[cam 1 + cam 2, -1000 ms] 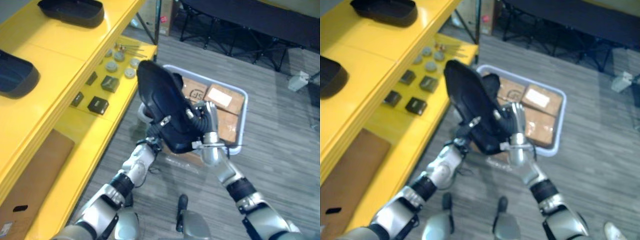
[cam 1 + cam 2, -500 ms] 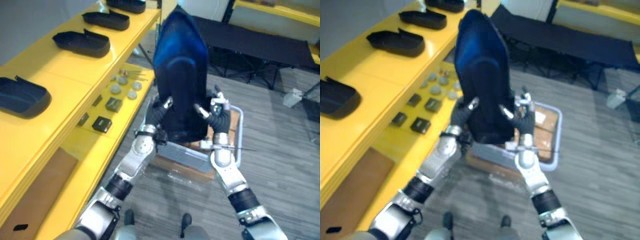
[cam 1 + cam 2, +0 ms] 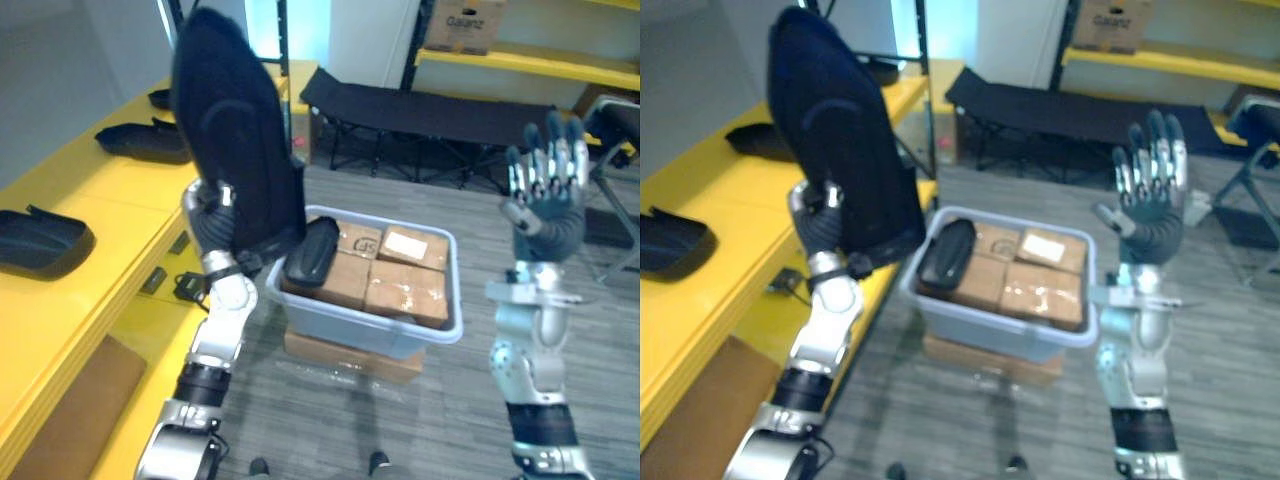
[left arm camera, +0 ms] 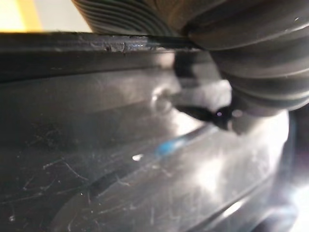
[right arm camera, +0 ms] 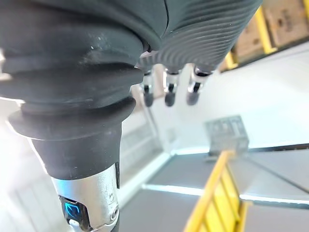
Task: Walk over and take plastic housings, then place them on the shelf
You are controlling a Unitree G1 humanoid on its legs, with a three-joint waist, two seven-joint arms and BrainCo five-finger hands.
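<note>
Left eye view, carry-to-shelf step. Item 1: plastic housing (image 3: pixel 235 130), a black, glossy, teardrop-shaped shell, was held upright at left, its lower edge clamped in the curled fingers of the left hand (image 3: pixel 212 225). Right hand (image 3: pixel 545 195) was raised at right, fingers spread, empty. Yellow shelf (image 3: pixel 115 195), smooth and flat, ran along the left, bearing 3 shallow black trays (image 3: pixel 40 232). Grey plastic crate (image 3: pixel 440 328), round-rimmed, held matt cardboard boxes (image 3: pixel 400 285) between the arms. Judged next: swing left and lay the housing flat on bare shelf; a 1-handed grip on slick plastic could slip.
</note>
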